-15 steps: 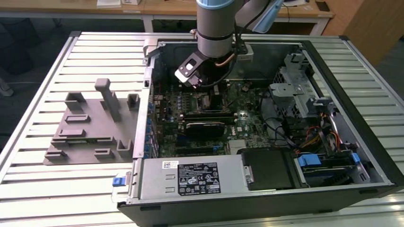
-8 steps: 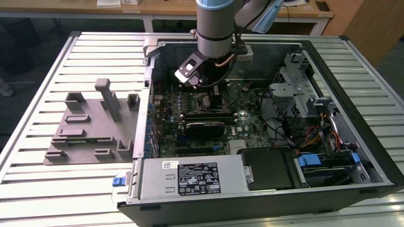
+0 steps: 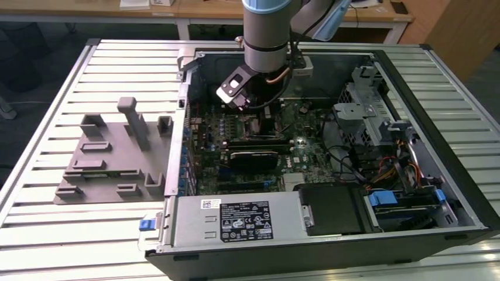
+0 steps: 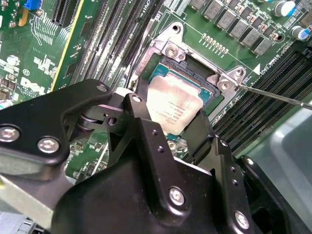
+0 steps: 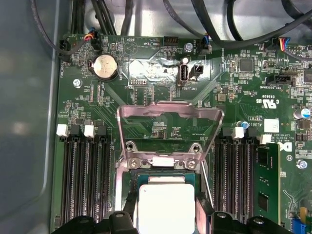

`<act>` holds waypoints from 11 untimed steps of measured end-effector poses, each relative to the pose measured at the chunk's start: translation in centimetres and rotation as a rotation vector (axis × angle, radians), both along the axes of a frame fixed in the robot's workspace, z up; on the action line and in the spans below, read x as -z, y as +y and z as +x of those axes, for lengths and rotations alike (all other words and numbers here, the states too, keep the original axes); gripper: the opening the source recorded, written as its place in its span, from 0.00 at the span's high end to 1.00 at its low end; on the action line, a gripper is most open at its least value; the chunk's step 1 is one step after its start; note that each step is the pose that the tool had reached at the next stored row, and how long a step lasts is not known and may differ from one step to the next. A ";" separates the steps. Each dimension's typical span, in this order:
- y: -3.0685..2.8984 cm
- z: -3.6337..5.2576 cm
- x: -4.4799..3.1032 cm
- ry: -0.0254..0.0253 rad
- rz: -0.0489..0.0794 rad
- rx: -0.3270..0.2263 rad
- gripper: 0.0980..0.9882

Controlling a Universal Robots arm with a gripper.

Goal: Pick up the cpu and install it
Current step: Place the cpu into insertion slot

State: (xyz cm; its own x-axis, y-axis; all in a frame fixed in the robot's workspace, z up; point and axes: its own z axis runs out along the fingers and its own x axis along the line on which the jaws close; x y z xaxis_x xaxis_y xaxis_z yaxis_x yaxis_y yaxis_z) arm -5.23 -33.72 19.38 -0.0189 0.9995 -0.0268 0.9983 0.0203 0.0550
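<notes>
Your claw (image 4: 171,119) is pinching the cpu (image 4: 173,105). Its two matte black fingers (image 4: 202,134) press on opposite edges of the flat square chip, and the chip's smooth, pale silver lid shows between them in both wrist views. The cpu is in the square socket (image 4: 187,68) on the glossy green motherboard (image 5: 146,97). It looks to be lying down in the recess, but the fingers hide its lower edges, so you cannot tell whether it is fully seated.

Just beyond the socket, a load plate (image 5: 170,109) of thin, bright bent steel stands tilted open. A slim steel lever rod (image 4: 278,97) juts out beside the socket's corner. Long black ribbed memory slots (image 5: 83,175) run in rows on both sides of the socket. Farther along the board lies a round, shiny coin battery (image 5: 105,67).

In the exterior view, the arm (image 3: 266,35) is a smooth grey cylinder with a pale blue joint. It reaches down into an open black metal computer case (image 3: 469,193) lying flat on the desk (image 3: 62,70), whose top is ribbed, pale metal slats. A boxy grey power supply (image 3: 234,219) with a printed label fills the near side of the case. On the exterior view's left of the case, a grey plastic holder (image 3: 117,158) with upright posts and small brackets rests on the desk, well apart from your claw.
</notes>
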 end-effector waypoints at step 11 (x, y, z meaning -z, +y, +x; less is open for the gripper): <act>0.00 0.00 0.08 0.0000 0.000 0.000 0.50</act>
State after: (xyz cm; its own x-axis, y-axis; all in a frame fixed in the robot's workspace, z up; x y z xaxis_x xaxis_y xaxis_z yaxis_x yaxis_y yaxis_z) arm -5.23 -33.72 19.30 -0.0189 0.9995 -0.0270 0.9983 0.0203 0.0549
